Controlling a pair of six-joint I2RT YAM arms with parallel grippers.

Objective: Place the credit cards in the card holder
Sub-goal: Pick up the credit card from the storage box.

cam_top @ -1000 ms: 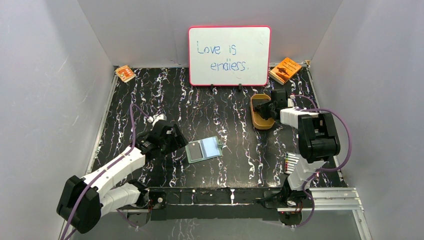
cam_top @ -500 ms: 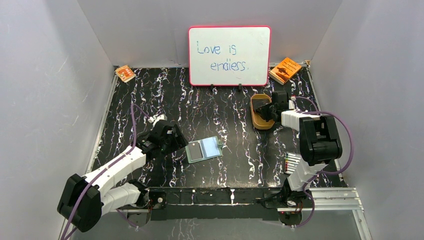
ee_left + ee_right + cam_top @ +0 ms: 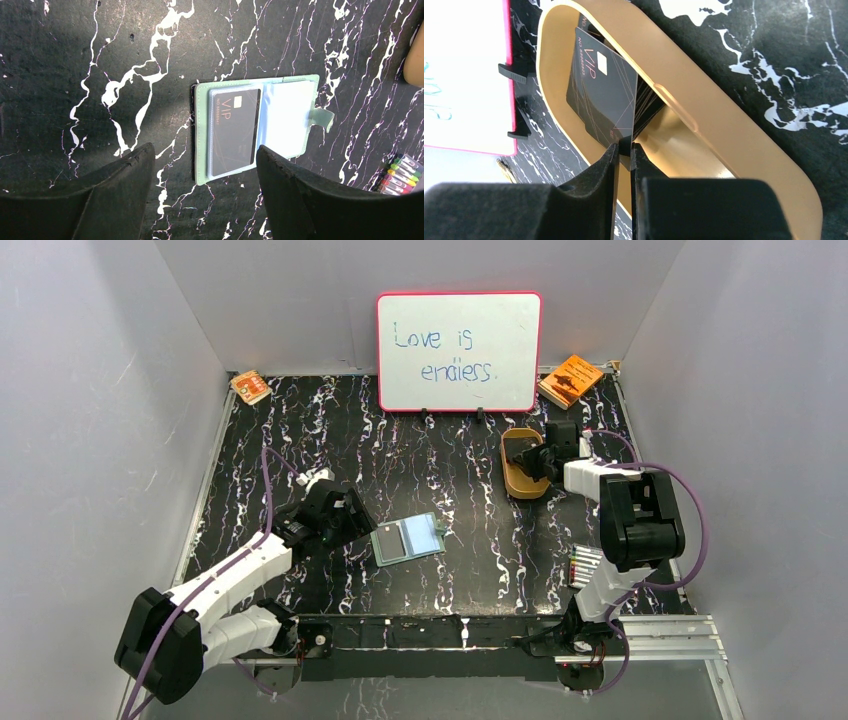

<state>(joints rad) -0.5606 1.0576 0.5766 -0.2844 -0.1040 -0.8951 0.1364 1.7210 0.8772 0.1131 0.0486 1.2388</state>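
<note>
The card holder (image 3: 408, 538) (image 3: 300, 107) lies open and flat mid-table, with one dark credit card (image 3: 234, 132) in its left pocket. My left gripper (image 3: 352, 524) (image 3: 200, 155) hovers open just left of it, its fingers either side of the holder's near edge, touching nothing. My right gripper (image 3: 530, 456) (image 3: 624, 147) reaches into the tan oval tray (image 3: 512, 483) (image 3: 724, 125). Its jaws are pinched on the lower corner of another dark credit card (image 3: 601, 95), which stands on edge. A further dark card (image 3: 650, 106) leans behind it in the tray.
A whiteboard (image 3: 458, 350) stands at the back. Orange booklets lie in the back right corner (image 3: 570, 380) and back left corner (image 3: 250, 387). A pack of coloured markers (image 3: 582, 565) (image 3: 400, 172) lies near the right arm's base. Grey walls enclose the table.
My right gripper's jaws have narrowed onto the card in the tray, and its wrist has shifted slightly to the right. The left arm and the holder have stayed put.
</note>
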